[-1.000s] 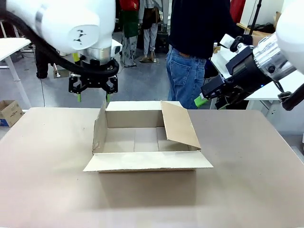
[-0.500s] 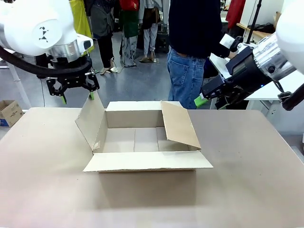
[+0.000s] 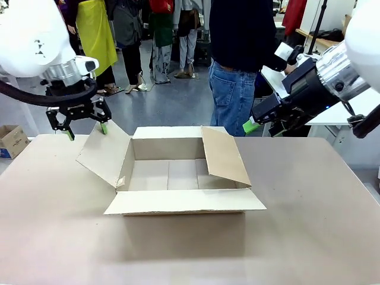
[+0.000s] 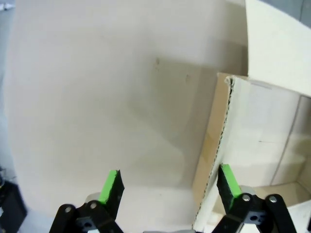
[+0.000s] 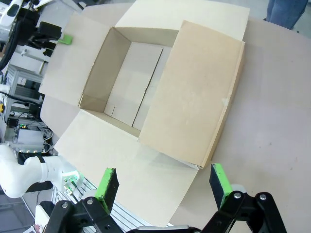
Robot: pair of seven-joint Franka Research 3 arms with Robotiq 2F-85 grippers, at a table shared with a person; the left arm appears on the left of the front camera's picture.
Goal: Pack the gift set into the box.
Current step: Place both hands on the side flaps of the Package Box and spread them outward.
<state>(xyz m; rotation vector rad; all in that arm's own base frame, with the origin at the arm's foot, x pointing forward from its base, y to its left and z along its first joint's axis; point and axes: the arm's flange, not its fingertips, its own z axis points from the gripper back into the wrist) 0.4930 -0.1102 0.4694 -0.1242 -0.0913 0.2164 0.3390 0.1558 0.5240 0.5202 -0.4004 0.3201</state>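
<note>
Since the box (image 3: pixel 178 178) is sitting centre-frame on the table (image 3: pixel 309 208) in the front view, long axis running left-right across the picture, what matters is flaps vs claws. Near flap (image 3: pixel 184 202) is lying flat out toward the camera. Left flap (image 3: pixel 102 155) is splaying outward at a slant; right flap (image 3: pixel 224 155) is leaning in over the opening, covering part of its right end. Left gripper (image 3: pixel 87 130) is hanging at upper left, just over the left flap's top edge, jaws wide apart, gripping nothing. In the left wrist view that edge is running up just beside one green pad (image 4: pixel 226 177), contact unclear. Right gripper (image 5: pixel 164 172) is sitting at the right of the front view, well apart from the box, also wide open and empty, looking down on the right flap. I'm judging the right arm as the nearer one for folding that flap out. Person (image 3: pixel 240 59) is standing beyond the far edge

Versus a second ago: left flap was upright with the left gripper over the box's far left corner. Now the flap is tipping well outward and the gripper is sitting further left. Right gripper isn't moving
</note>
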